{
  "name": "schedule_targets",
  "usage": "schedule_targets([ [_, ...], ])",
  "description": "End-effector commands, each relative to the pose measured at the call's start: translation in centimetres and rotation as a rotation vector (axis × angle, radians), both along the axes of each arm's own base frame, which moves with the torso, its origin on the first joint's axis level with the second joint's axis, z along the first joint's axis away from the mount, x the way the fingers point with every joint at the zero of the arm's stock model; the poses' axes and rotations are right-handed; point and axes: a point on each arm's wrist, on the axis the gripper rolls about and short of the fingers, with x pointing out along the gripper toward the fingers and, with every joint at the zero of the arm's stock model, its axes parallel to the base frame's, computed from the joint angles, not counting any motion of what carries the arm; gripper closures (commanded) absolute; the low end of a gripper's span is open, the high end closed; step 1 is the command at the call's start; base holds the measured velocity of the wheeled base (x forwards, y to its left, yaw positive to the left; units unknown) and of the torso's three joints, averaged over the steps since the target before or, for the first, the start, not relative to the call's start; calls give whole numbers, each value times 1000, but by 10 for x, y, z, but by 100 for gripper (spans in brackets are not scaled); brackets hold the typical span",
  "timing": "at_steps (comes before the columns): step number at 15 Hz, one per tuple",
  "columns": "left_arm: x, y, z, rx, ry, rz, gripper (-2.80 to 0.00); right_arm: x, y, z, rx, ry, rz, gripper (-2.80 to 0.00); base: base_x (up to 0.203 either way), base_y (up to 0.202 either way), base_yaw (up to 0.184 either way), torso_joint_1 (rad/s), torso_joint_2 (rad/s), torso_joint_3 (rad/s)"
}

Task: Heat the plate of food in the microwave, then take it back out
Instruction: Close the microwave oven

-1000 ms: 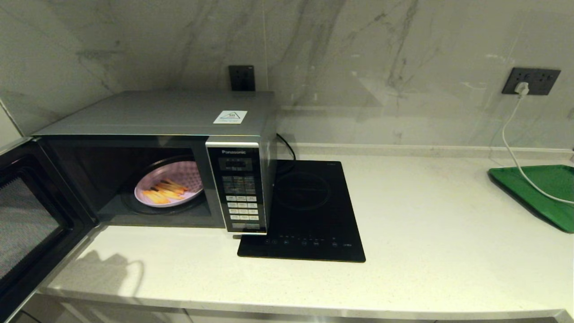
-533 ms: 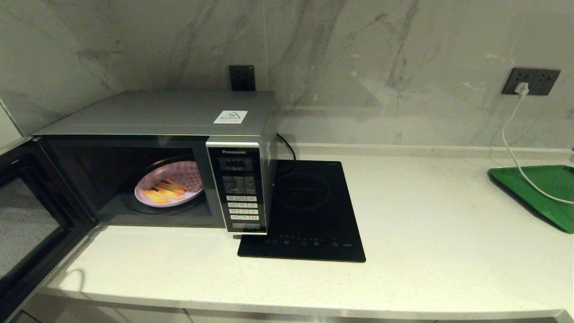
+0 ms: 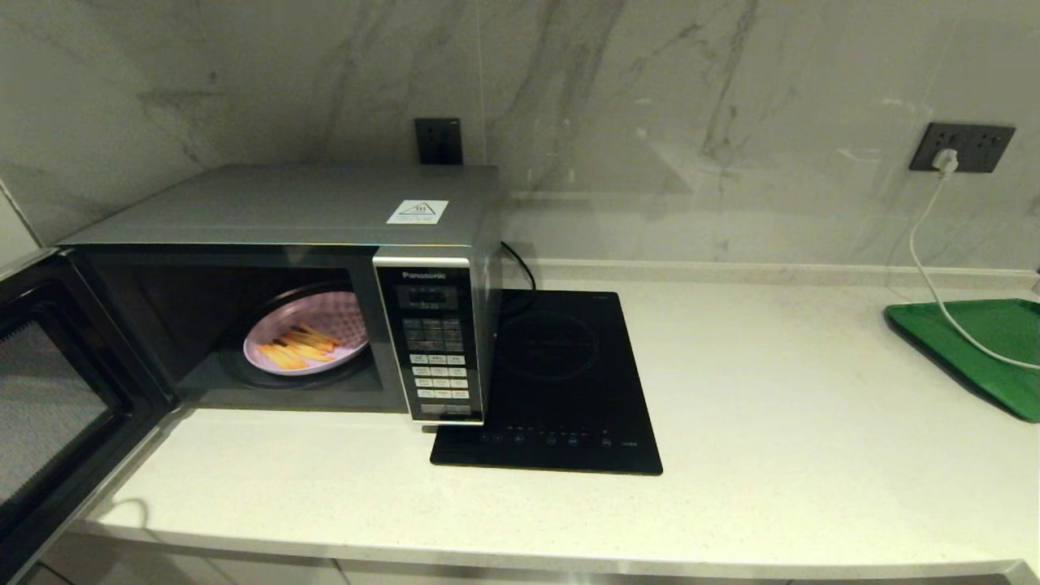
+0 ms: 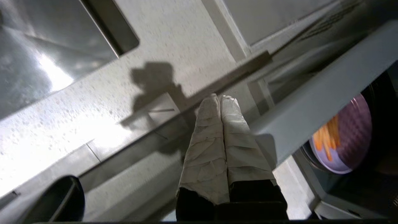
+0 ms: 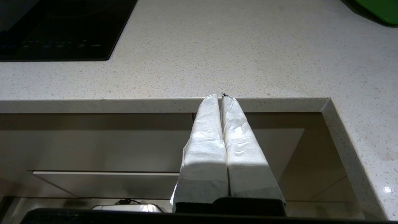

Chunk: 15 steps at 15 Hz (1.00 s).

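Note:
The microwave [image 3: 309, 203] stands at the counter's left with its door [image 3: 49, 390] swung wide open. Inside, on the turntable, rests the lilac plate of food [image 3: 341, 313] with orange-yellow fries. Neither gripper appears in the head view. In the left wrist view my left gripper [image 4: 220, 97] is shut and empty, on the outer side of the microwave's open door, apart from the plate of food [image 4: 357, 124]. My right gripper [image 5: 220, 95] is shut with nothing in it, parked low just before the counter's front edge [image 5: 155, 105].
A black induction cooktop [image 3: 552, 382] lies right beside the microwave. A green tray [image 3: 983, 349] sits at the far right, with a white cable [image 3: 926, 268] running to it from a wall socket [image 3: 963, 146]. The open door juts past the counter's left front corner.
The arm's shadow on the counter's front left corner has shrunk and slid toward the edge. The plate and the door have not moved.

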Motion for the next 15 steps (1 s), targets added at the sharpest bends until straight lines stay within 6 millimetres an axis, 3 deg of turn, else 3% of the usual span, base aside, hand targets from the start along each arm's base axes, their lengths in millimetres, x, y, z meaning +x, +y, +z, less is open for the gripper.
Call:
schedule_targets([
  [1, 2, 3, -4, -44, 13, 3, 0, 0, 0, 0, 0, 3, 0, 0, 0, 0, 0, 0, 0, 0],
  [5, -1, -4, -9, -134, 26, -27, 0, 0, 0, 0, 0, 2, 0, 0, 0, 0, 0, 0, 0, 0],
  [9, -3, -28, -4, -194, 32, -87, 0, 0, 0, 0, 2, 1, 0, 0, 0, 0, 0, 0, 0, 0],
  [12, -4, -60, 3, -267, 28, -158, 0, 0, 0, 0, 0, 2, 0, 0, 0, 0, 0, 0, 0, 0],
  [15, -9, -108, 5, -310, 45, -269, 0, 0, 0, 0, 0, 2, 0, 0, 0, 0, 0, 0, 0, 0],
])
